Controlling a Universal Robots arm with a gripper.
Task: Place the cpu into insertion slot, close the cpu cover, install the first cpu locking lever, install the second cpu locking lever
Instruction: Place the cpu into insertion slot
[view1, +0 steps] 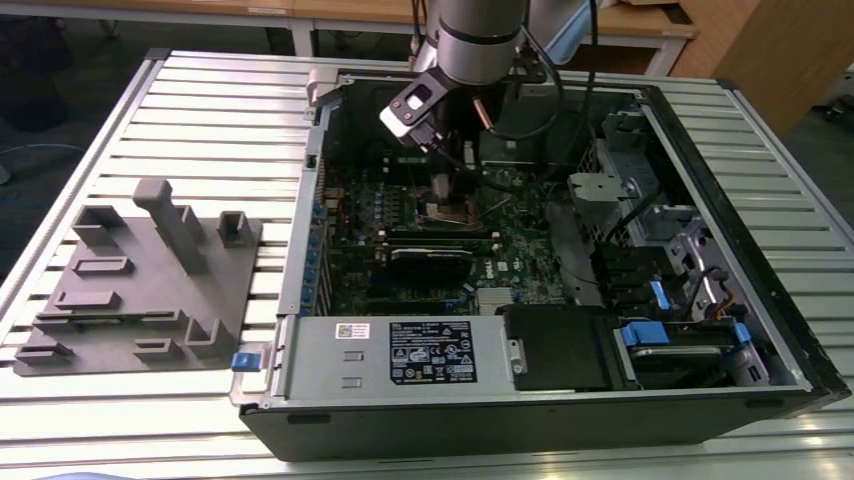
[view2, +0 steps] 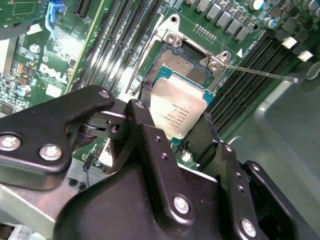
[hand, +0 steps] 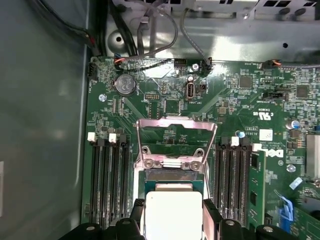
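Gripper clamped on the cpu, poised just above the insertion slot, cpu cover standing open; best to keep chip level, square edges to socket rim, lower without sliding.

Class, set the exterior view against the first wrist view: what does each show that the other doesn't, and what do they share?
Exterior view adds: the grey fixture block on the slatted table, the arm. First wrist view adds: the coin battery, the raised cpu cover, the cpu held by the gripper over the insertion slot. Both: the green motherboard in the open computer case.
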